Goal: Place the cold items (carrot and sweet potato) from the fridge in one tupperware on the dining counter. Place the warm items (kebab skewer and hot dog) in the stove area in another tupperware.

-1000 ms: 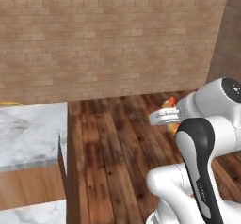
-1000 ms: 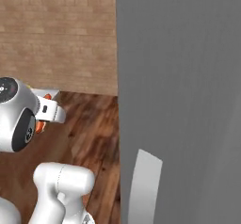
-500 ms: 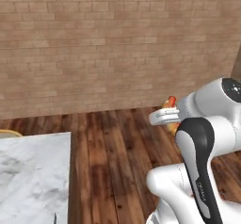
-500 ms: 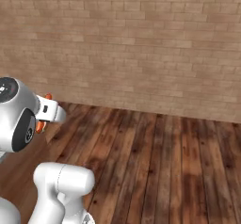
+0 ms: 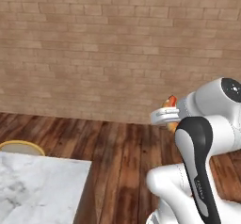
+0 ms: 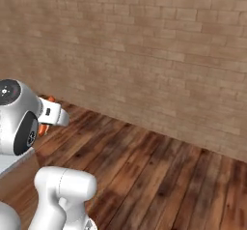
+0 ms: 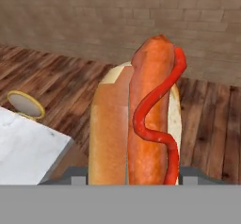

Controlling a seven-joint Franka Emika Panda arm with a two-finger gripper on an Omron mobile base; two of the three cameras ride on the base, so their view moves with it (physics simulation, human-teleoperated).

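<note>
Since a second ago the base has swung round: grey panel gone, brick wall ahead, while my end effector [image 7: 132, 183] still clamps the hot dog [image 7: 141, 124], jaws part-open around its bun. Its long axis stands upright, across the way the end effector points. Marble counter [image 7: 23, 148] lies below and left of it, no tupperware visible yet.
</note>
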